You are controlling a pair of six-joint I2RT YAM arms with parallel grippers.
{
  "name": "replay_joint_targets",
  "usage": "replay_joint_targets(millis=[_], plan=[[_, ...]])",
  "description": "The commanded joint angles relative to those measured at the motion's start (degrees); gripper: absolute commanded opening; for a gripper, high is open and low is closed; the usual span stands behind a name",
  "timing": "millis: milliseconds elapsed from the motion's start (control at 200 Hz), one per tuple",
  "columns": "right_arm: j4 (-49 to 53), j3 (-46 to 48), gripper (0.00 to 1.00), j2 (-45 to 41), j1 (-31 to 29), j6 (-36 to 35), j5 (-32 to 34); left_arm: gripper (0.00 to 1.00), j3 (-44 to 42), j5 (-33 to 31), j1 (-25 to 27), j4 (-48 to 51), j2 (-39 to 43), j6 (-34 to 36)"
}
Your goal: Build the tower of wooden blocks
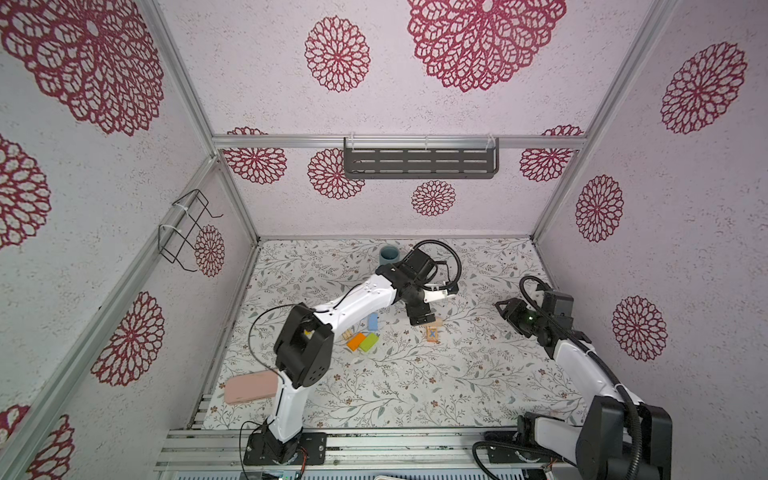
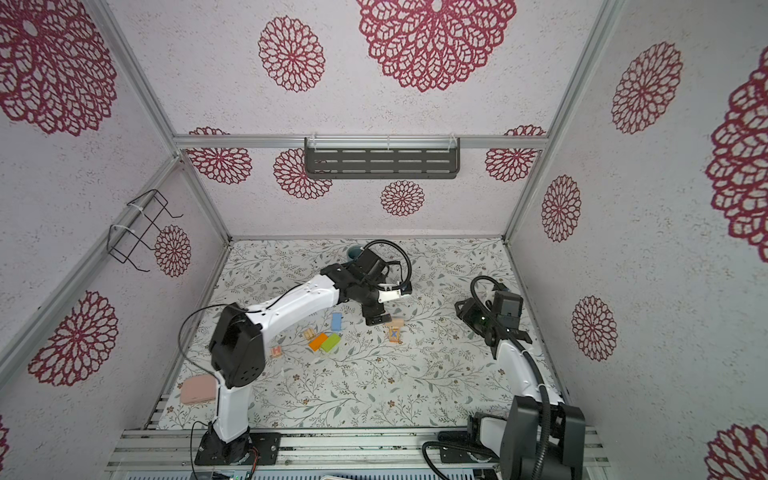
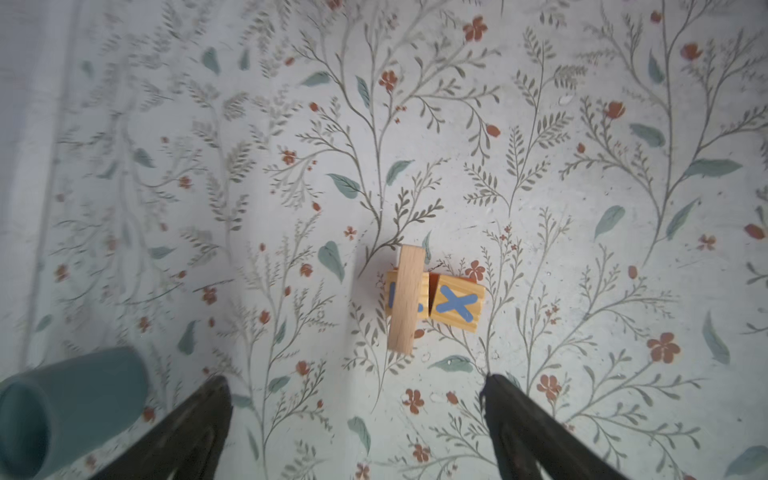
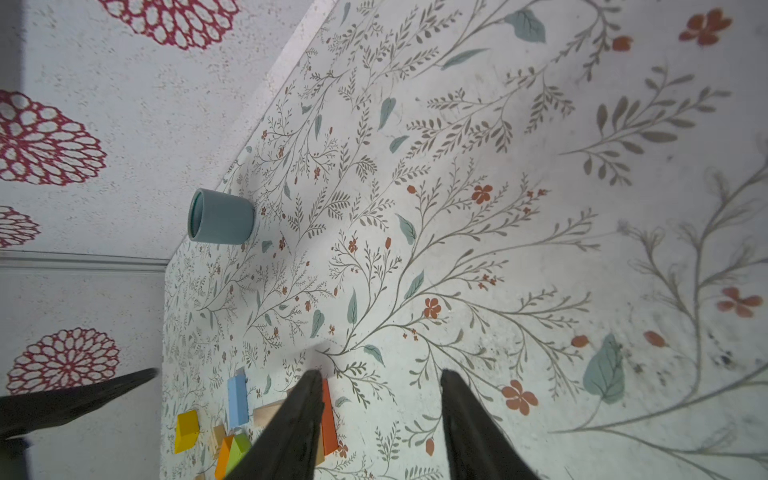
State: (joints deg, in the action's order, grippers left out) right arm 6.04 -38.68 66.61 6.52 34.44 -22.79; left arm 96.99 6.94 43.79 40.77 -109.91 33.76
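Two pale letter cubes sit side by side on the floral table, one showing a blue X (image 3: pixel 457 305) (image 1: pixel 433 334) (image 2: pixel 395 333). A tan block (image 3: pixel 407 299) lies across the other cube and overhangs it at both ends. My left gripper (image 3: pixel 356 380) (image 1: pixel 422 320) hangs open just above and beside this low tower, holding nothing. To the left lie loose wood blocks: blue (image 1: pixel 373 321), orange (image 1: pixel 356 341), green (image 1: pixel 369 342), a letter cube (image 2: pixel 309 333) and, in the right wrist view, a yellow wedge (image 4: pixel 186 430). My right gripper (image 4: pixel 381 374) (image 1: pixel 500 305) is open and empty, off to the right.
A grey-blue cup (image 1: pixel 390 254) (image 4: pixel 220 216) stands near the back wall behind the left wrist. A pink flat case (image 1: pixel 249 386) lies at the front left by the left arm's base. Another letter cube (image 2: pixel 276 352) lies next to the left arm's elbow.
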Motion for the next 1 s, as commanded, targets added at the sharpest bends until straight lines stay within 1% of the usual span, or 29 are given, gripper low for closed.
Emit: replay_joint_targets(millis=[0,55,85,200,250,325,410,560,635,690,756,831,896,926,956,996], plan=[[7.3,-6.2,0.53,0.0,-3.9,-4.0,4.8,0.97,-6.3,-6.6,-1.4,-8.5,10.0,-5.9],[9.6,-9.1,0.56,1.5,-7.0,-5.1,6.3,0.97,-10.0,-11.2,-1.5,-11.6,14.2,-9.2],[11.0,-10.8,0.57,2.5,-8.6,-5.7,7.8,0.97,-11.6,-12.7,-1.6,-12.5,16.3,-11.0],[16.1,-17.8,0.6,6.9,-16.7,-7.7,13.4,0.97,-19.3,-20.3,-2.3,-18.2,24.8,-23.0],[17.6,-20.9,0.61,9.4,-20.8,-8.1,15.6,0.97,-22.7,-22.6,-2.9,-19.5,28.0,-27.5],[19.9,-25.9,0.63,13.3,-25.4,-8.4,17.6,0.97,-27.0,-27.4,-3.3,-19.8,32.5,-34.2],[21.3,-31.1,0.65,18.6,-30.9,-8.6,20.1,0.97,-30.4,-33.9,-3.7,-17.4,37.1,-46.4],[22.9,-40.0,0.71,28.0,-40.8,-8.2,27.2,0.97,-38.4,-39.2,-4.9,-12.9,47.2,-63.9],[23.4,-44.0,0.71,32.9,-44.4,-7.4,29.8,0.97,-40.5,-40.2,-7.5,-7.4,50.1,-71.4],[23.1,-46.1,0.72,36.2,-46.5,-6.1,30.0,0.97,-41.6,-38.7,-9.9,-4.1,51.0,-74.9],[23.1,-48.9,0.72,39.8,-48.8,-5.0,30.7,0.97,-42.6,-35.8,-12.7,-2.1,50.6,-78.3],[23.6,-52.4,0.72,44.1,-51.4,-4.0,31.9,0.97,-42.3,-35.1,-15.3,1.9,49.0,-84.2],[24.2,-55.8,0.72,47.5,-53.5,-3.1,32.8,0.97,-41.1,-32.4,-17.3,5.4,48.0,-85.8],[24.2,-57.0,0.72,49.3,-54.4,-2.5,33.3,0.97,-40.9,-32.0,-17.6,6.7,48.1,-87.5],[24.0,-58.1,0.72,50.7,-55.5,-2.1,33.6,0.97,-42.0,-31.7,-17.5,6.1,49.1,-88.2],[24.0,-59.5,0.72,52.6,-56.7,-1.5,34.2,0.97,-45.1,-30.0,-17.5,2.5,51.6,-88.6]])
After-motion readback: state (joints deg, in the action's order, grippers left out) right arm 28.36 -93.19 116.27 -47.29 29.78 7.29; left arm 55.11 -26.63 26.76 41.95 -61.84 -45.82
